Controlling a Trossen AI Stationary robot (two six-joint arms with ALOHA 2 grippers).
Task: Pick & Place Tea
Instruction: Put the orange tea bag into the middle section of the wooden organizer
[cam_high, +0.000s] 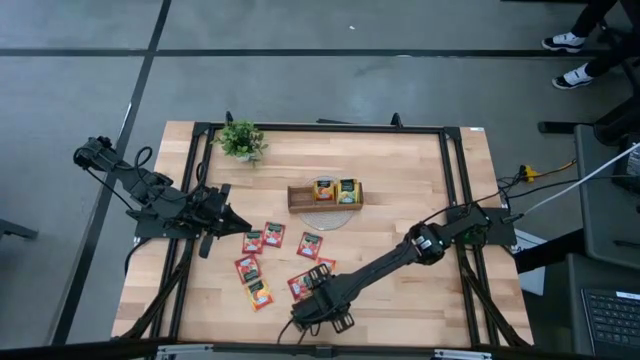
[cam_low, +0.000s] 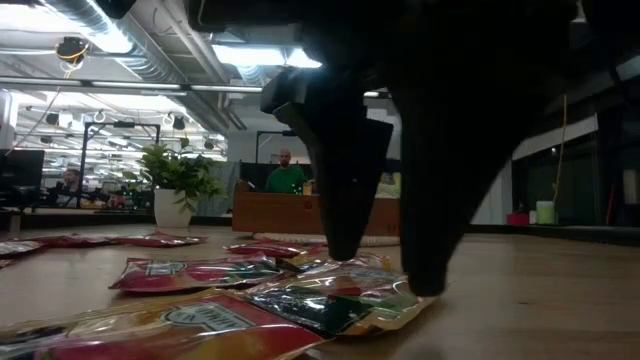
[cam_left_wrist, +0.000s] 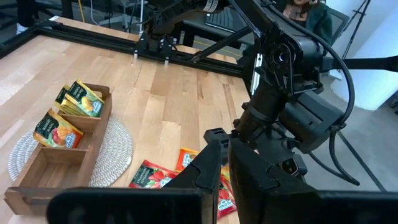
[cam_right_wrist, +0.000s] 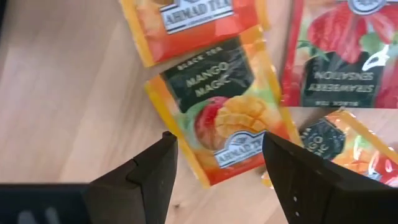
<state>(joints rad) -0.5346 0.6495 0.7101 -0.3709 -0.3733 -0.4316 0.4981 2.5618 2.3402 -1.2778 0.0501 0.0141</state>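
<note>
Several flat red and orange tea sachets (cam_high: 258, 255) lie loose on the near middle of the wooden table. My right gripper (cam_right_wrist: 217, 158) points straight down over them, open. Its fingers straddle an orange mango sachet (cam_right_wrist: 227, 106) that lies flat on the wood, partly over its neighbours. In the low view its fingertips (cam_low: 345, 245) hang right at the sachets' tops. My left gripper (cam_high: 238, 221) waits shut above the table's left part, holding nothing. More sachets (cam_high: 336, 189) stand in the brown wooden tray (cam_high: 296, 196). My right gripper comes at the mango sachet from above with open fingers, one over each side edge (cam_right_wrist: 186, 155). Whether the fingertips touch the sachet, I cannot tell. The sachet lies flat on the table.
The tray sits on a round woven mat (cam_high: 338, 220) at the far middle. A small potted plant (cam_high: 241, 139) stands at the far left corner. Bare wood lies to the right of the sachets. People show in the room beyond the table.
</note>
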